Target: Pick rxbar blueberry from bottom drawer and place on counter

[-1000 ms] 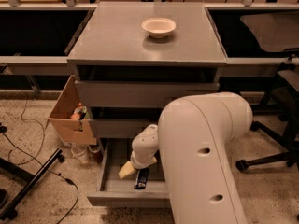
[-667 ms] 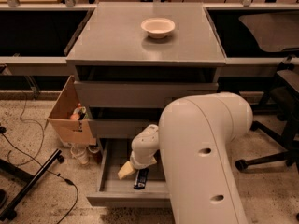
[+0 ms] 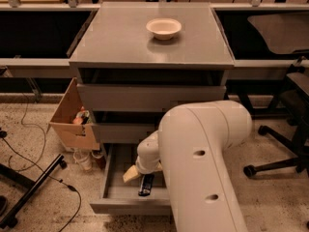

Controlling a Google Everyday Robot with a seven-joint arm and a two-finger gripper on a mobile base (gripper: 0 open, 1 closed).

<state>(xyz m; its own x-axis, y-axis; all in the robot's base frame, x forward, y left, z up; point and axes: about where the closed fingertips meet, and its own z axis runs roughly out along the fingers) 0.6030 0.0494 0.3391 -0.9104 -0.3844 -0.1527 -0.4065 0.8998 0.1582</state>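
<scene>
Gripper (image 3: pixel 136 174) low inside the bottom drawer (image 3: pixel 116 197), pale tip down near the tray floor, left of centre. Hangs off a bulky white arm (image 3: pixel 203 168), filling the lower right of the view and hiding the drawer's right half. Jaws spread or pinched? Spread.

Right beside that pale tip, rxbar blueberry (image 3: pixel 146 184): slim dark wrapper, flat on the drawer floor, long side running front to back. Touching the gripper or merely close? Cannot tell. Down in the drawer, not yet up on the counter (image 3: pixel 120 42).

Bottom drawer pulled well out, plain grey front toward the camera. Above it, two upper drawers (image 3: pixel 149 96), grey fronts facing forward.

Up top, smooth grey counter, with a white bowl (image 3: pixel 164 28) upright toward the back, roughly mid-width.

Off to the left, open cardboard box (image 3: pixel 72 124) on the speckled floor, tight against the cabinet's side, odds and ends inside. Black cable (image 3: pixel 29 149) snaking across the floor nearby. Over on the right, dark office chair (image 3: pixel 285 124), well apart from the drawer.
</scene>
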